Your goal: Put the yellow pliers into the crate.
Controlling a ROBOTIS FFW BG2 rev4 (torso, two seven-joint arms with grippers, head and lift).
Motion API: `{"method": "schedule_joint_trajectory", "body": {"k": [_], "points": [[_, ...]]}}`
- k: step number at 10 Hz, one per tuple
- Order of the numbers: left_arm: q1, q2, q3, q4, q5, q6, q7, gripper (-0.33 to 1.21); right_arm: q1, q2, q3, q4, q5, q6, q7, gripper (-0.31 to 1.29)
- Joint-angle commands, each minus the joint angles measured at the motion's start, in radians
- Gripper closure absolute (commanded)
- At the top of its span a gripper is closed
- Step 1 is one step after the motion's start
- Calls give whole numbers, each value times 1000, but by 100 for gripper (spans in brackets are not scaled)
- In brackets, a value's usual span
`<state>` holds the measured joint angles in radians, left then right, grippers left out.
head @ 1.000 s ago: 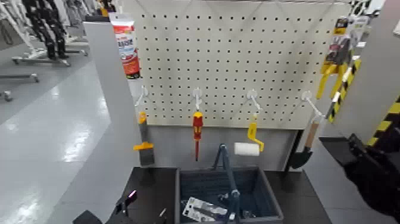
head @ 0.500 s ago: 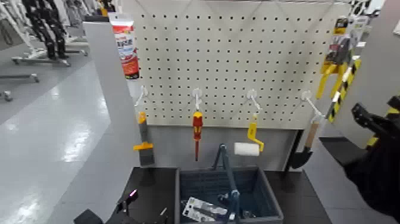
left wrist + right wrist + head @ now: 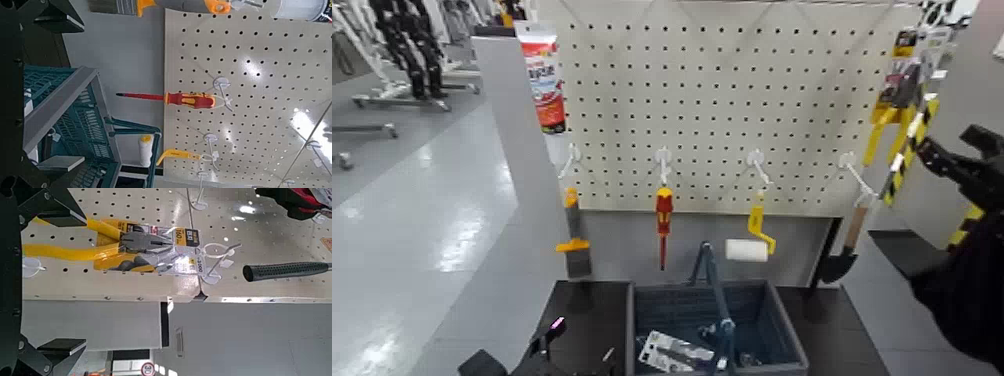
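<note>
Not started: the yellow-handled grey-jawed carded pliers [image 3: 894,108] hang at the pegboard's upper right of the head view, my right pincer [image 3: 957,160] raised just right of them, released and grasping nothing, the dark blue-grey mesh plastic crate [image 3: 715,325] bottom centre.

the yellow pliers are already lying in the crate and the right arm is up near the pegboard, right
Not quite. The yellow pliers hang on the pegboard at its upper right, on their card, not in the crate; the head view and the right wrist view show it. The right gripper is indeed up near the pegboard, beside them.
</note>
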<state>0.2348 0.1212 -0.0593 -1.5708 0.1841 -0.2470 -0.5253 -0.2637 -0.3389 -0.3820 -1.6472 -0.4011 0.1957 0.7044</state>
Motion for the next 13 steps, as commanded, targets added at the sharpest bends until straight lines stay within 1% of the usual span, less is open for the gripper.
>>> {"method": "schedule_joint_trajectory", "body": {"k": [1, 3, 5, 6, 7, 8, 9, 10, 11, 12, 13], "points": [[-2, 0, -2, 2, 0, 0, -1, 13, -94, -32, 44, 95, -48, 24, 60, 21], [-3, 0, -4, 2, 0, 0, -1, 13, -161, -51, 89, 179, -100, 31, 116, 21], [-5, 0, -5, 2, 0, 0, -1, 13, -215, -60, 137, 237, -128, 41, 162, 21], [-5, 0, -5, 2, 0, 0, -1, 13, -239, -66, 158, 271, -154, 45, 190, 21], [-5, 0, -5, 2, 0, 0, -1, 13, -264, -69, 173, 306, -163, 45, 222, 21], [-5, 0, -5, 0, 0, -2, -1, 13, -278, -69, 183, 316, -162, 48, 237, 22], [-5, 0, -4, 0, 0, -2, -1, 13, -284, -71, 192, 311, -159, 60, 239, 43], [-5, 0, -4, 0, 0, -2, -1, 13, -287, -71, 192, 303, -145, 70, 233, 96], [-3, 0, -4, 0, 0, -3, -2, 13, -287, -71, 192, 294, -137, 80, 228, 107], [-3, 0, -4, 0, 0, -3, -2, 13, -287, -72, 192, 285, -122, 94, 228, 107], [-3, 0, -4, -2, 0, -3, -2, 13, -287, -72, 192, 285, -122, 97, 227, 107]]}}
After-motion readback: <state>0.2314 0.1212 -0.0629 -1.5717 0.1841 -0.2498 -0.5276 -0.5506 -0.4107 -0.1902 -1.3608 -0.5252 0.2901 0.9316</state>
